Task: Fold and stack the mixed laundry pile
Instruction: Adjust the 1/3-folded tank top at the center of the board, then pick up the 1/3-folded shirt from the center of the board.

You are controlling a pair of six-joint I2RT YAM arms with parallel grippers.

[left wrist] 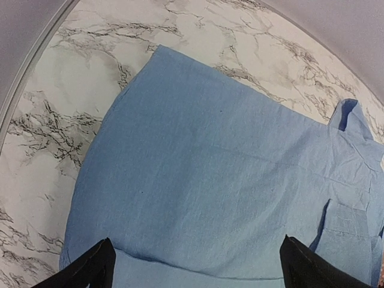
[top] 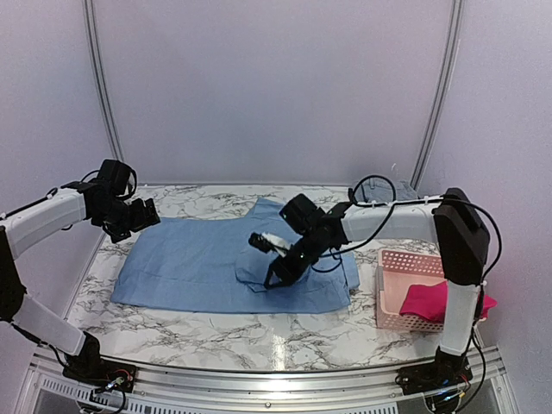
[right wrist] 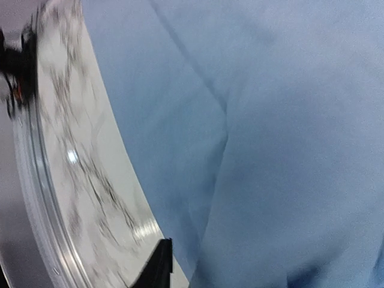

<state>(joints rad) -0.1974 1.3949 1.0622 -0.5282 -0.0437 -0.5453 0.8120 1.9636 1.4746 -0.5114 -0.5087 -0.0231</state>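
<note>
A white marble-patterned table (top: 216,332) with grey veins fills the floor of the booth. A pink plastic lattice basket (top: 390,304) stands at the table's right edge, near the near right corner. A metal rail (top: 276,381) runs along the near edge. Pale walls (top: 276,86) rise behind the far edge.

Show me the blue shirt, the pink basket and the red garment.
blue shirt (top: 198,259): top view, flat middle of its body.
pink basket (top: 401,322): top view, its near lattice wall.
red garment (top: 427,300): top view, bunched part inside the basket.
</note>
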